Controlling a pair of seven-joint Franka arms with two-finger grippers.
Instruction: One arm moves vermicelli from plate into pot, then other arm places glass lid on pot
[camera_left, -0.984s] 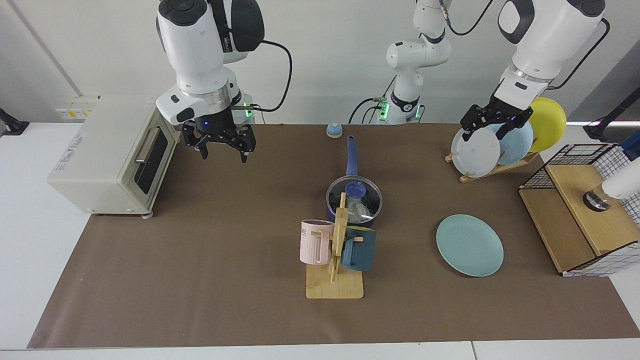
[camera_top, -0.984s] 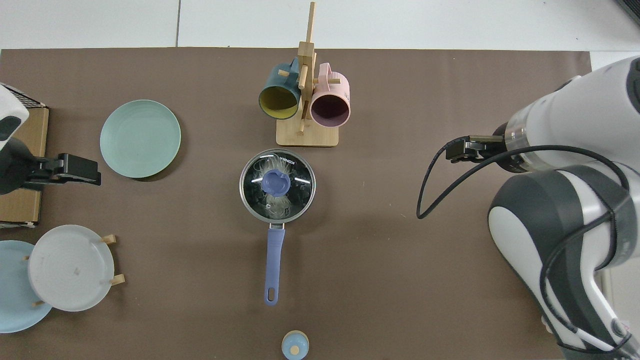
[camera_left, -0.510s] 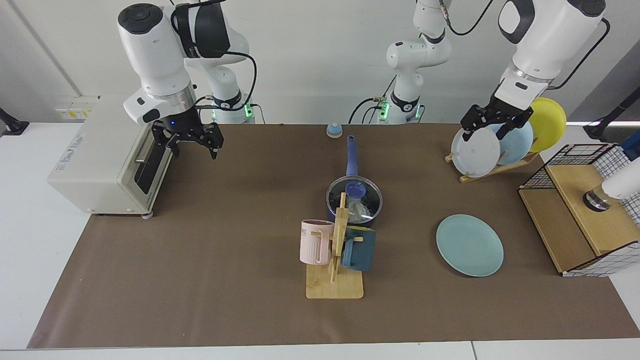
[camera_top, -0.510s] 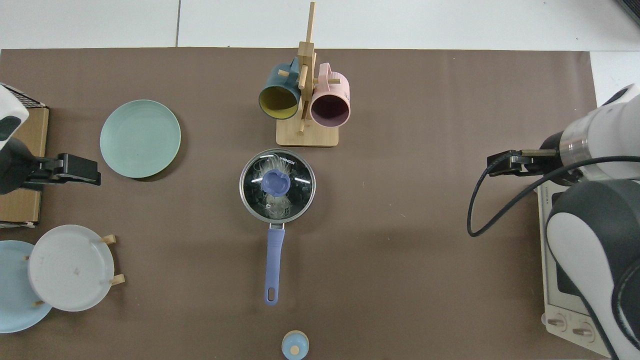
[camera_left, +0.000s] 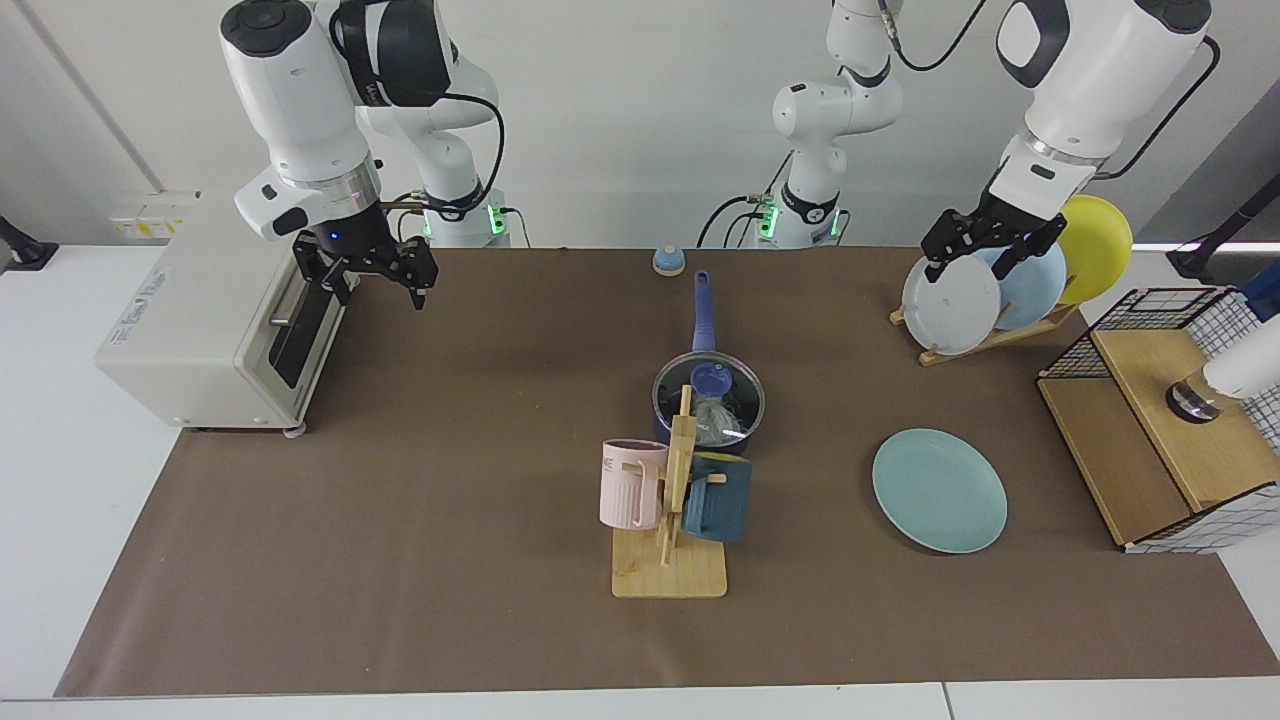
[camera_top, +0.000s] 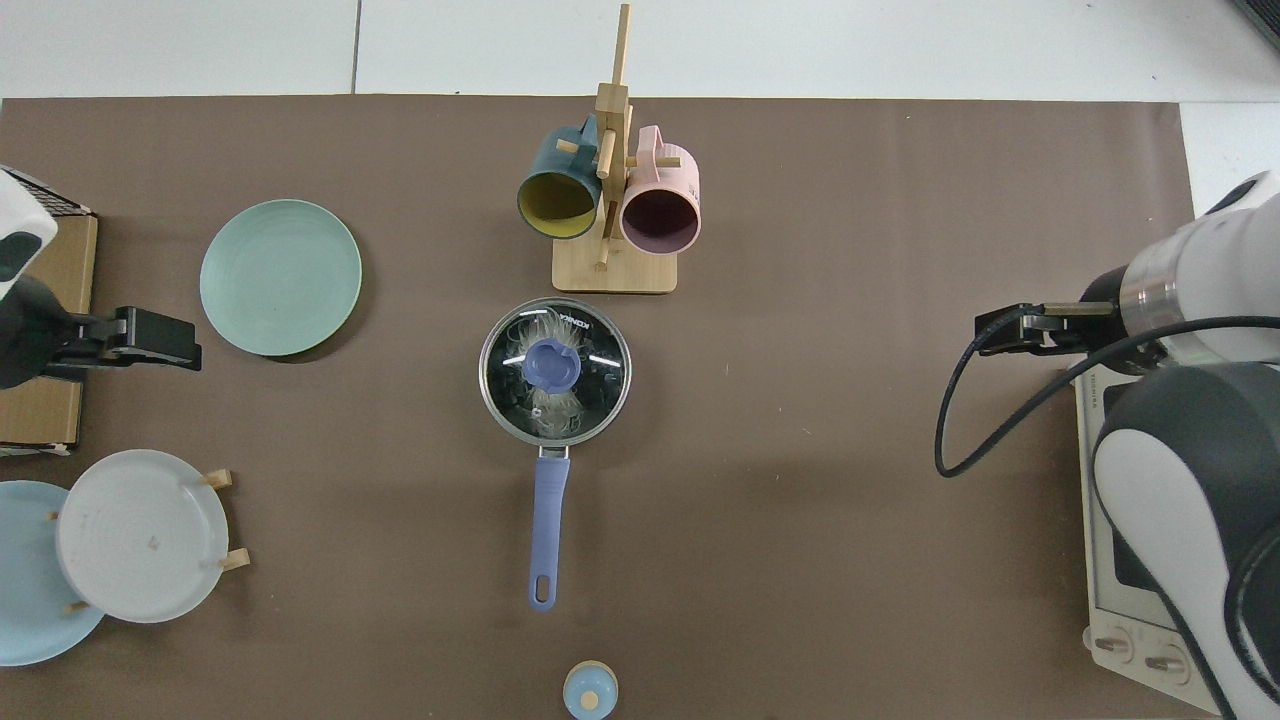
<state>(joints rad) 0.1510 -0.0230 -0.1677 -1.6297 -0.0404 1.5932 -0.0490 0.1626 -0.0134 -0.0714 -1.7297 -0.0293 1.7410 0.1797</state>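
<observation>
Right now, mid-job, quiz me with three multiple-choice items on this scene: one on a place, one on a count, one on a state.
1. Where is the glass lid?
A. on the pot
B. on the teal plate
C. in the right gripper

2. How many mugs hang on the wooden mug stand?
A. one
B. two
C. four

3. What is the state of the plate?
A. heaped with vermicelli
B. stacked in the rack
C. lying bare on the mat

Key:
1 A: the lid sits on the pot, vermicelli beneath it.
2 B: one dark teal, one pink.
3 C: nothing on it; the right gripper by the toaster oven and the left gripper at the plate rack are both open.
</observation>
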